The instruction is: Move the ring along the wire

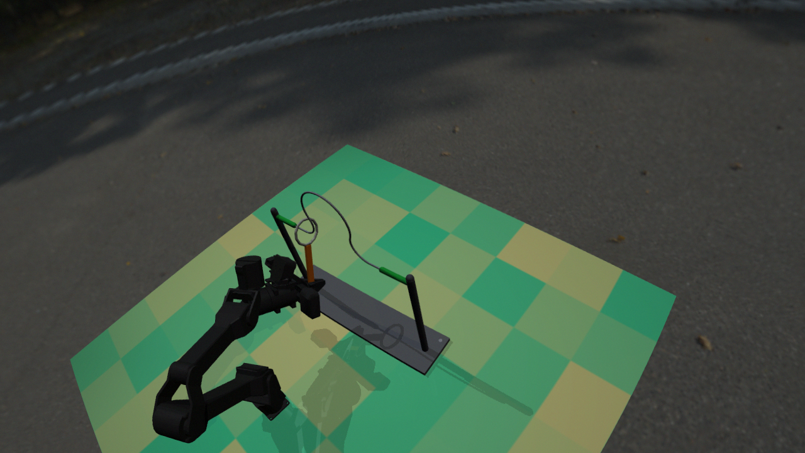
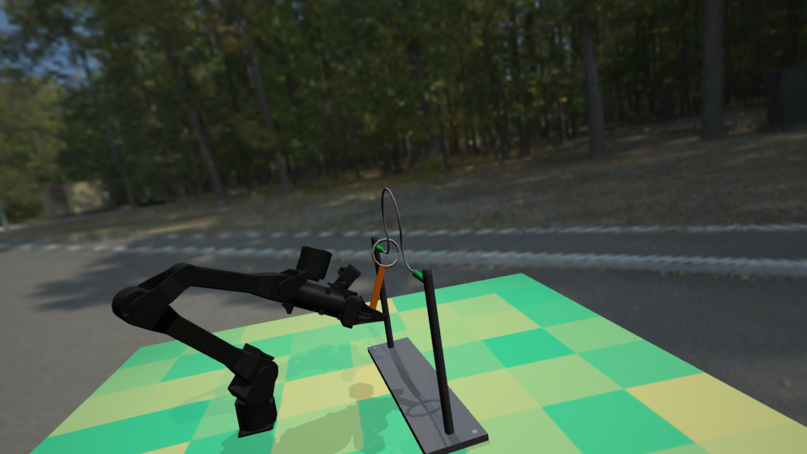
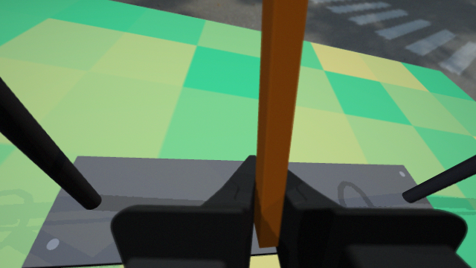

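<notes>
One job: steer orange bar handle (image 1: pixel 309 262) (image 2: pixel 377 286) (image 3: pixel 280 93), pinched low in black gripper (image 1: pixel 315 283) (image 2: pixel 374 312) (image 3: pixel 259 161), long axis 12–6 in top view; hold pale metal ring (image 1: pixel 317 231) (image 2: pixel 376 262), at 12, clear around thin grey wire (image 1: pixel 342 216) (image 2: pixel 383 209).

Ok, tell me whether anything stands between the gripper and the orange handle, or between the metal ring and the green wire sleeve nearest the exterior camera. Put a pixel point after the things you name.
Nothing at the orange handle (image 1: pixel 309 263) (image 2: pixel 377 287) (image 3: pixel 280 93): the gripper (image 1: pixel 316 283) (image 2: pixel 379 316) (image 3: pixel 259 161) is shut on it. Toward that sleeve (image 1: pixel 394 275) (image 2: pixel 417 275), the thin grey wire's tall bend (image 1: pixel 306 192) (image 2: pixel 386 188) stands in the way.
</notes>
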Robot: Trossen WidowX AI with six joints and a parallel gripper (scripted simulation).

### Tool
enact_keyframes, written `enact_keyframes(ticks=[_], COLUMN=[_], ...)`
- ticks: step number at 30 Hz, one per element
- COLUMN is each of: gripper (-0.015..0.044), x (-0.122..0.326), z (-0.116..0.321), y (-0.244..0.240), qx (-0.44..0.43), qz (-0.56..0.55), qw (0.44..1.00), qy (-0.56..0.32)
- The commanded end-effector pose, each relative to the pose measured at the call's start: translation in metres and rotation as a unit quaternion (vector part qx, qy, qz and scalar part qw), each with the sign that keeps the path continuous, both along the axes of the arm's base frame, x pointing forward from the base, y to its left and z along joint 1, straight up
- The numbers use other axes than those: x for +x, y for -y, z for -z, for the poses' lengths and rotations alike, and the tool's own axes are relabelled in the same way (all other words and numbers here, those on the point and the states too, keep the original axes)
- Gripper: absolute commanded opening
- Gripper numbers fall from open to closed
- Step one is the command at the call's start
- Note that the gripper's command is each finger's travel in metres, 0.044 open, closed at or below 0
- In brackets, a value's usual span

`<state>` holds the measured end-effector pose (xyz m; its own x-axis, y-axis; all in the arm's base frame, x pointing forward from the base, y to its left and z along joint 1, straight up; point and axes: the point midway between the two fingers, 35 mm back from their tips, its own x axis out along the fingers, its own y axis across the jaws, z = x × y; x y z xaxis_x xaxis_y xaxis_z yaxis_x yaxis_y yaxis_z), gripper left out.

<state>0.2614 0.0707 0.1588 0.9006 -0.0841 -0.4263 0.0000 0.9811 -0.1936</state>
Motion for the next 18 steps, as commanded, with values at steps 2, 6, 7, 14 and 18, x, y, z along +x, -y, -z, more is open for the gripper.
enact_keyframes(ticks=[2,6,7,14,18], gripper=[-0.0150,-0.0150,-0.0150,-0.0150,-0.0150], x=[-0.001,-0.002,-0.002,-0.003,-0.004], z=[0.001,0.002,0.002,0.002,0.002], y=[-0.012,-0.020,-0.022,-0.034,-0.040], qx=[0.028,0.046,0.050,0.067,0.073], qz=[0.002,0.002,0.001,0.001,0.001], qw=[1.000,0.999,0.999,0.998,0.997], qy=[-0.004,-0.006,-0.006,-0.008,-0.008])
